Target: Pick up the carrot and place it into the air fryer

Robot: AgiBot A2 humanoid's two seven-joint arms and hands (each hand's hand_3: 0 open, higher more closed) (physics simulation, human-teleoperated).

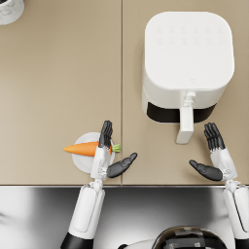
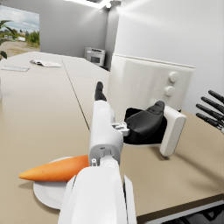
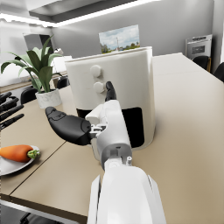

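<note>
- Head view: the white air fryer (image 1: 187,58) stands on the tan surface (image 1: 58,87) at about 1 o'clock, its handle (image 1: 186,124) pointing toward 6 o'clock; the dark slot under the body shows nothing inside that can be made out.
- A small white plate (image 1: 83,163) sits at about 8 o'clock and carries the carrot (image 1: 83,148), which lies across it with the tip toward 9 o'clock and the green stub toward 3 o'clock.
- The left hand (image 1: 106,158) is over the carrot's stub end, its fingers (image 1: 105,133) stretched straight toward 12 o'clock and the thumb splayed toward 3 o'clock; released, grasping nothing.
- The right hand (image 1: 215,158) hovers at 4 o'clock, just beside the fryer handle, fingers spread and released, well apart from the carrot.
- A pale round pot's edge (image 1: 9,9) shows at 11 o'clock.
- Left wrist view: the carrot (image 2: 54,169) lies on the plate (image 2: 50,194) beside the forearm, below the left hand (image 2: 127,127), whose dark thumb juts out sideways; whether the fingers touch the carrot cannot be told.
- The air fryer (image 2: 148,81) stands beyond, and the other hand's fingertips (image 2: 212,109) show at the edge.
- Right wrist view: the right hand (image 3: 94,124) is spread before the air fryer (image 3: 116,83), empty.
- The carrot (image 3: 17,153) rests on the plate (image 3: 13,166) well off to the side, and a potted plant (image 3: 39,74) stands behind.
</note>
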